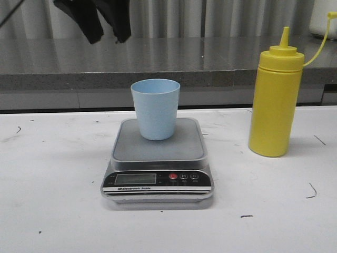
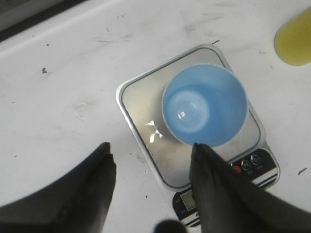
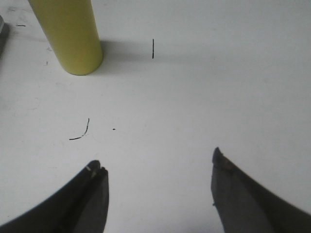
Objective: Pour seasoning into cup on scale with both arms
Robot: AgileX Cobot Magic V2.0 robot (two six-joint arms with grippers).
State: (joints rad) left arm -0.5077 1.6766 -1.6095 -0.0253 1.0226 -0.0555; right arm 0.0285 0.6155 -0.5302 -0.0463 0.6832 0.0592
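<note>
The light blue cup (image 1: 155, 108) stands upright and empty on the steel platform of the silver-grey scale (image 1: 158, 153) at mid table. The yellow seasoning bottle (image 1: 275, 100) stands upright to the right of the scale, apart from it. My left gripper (image 1: 108, 29) hangs open high above the scale at the top of the front view. In the left wrist view it (image 2: 150, 148) is open and empty above the cup (image 2: 204, 104) and scale (image 2: 141, 104). My right gripper (image 3: 158, 160) is open and empty over bare table, short of the bottle's base (image 3: 70, 36). It is out of the front view.
A grey counter ledge (image 1: 158, 63) runs along the back behind the white table (image 1: 52, 200). A white object (image 1: 322, 18) sits at the far right on the ledge. Small dark marks dot the tabletop (image 3: 80, 133).
</note>
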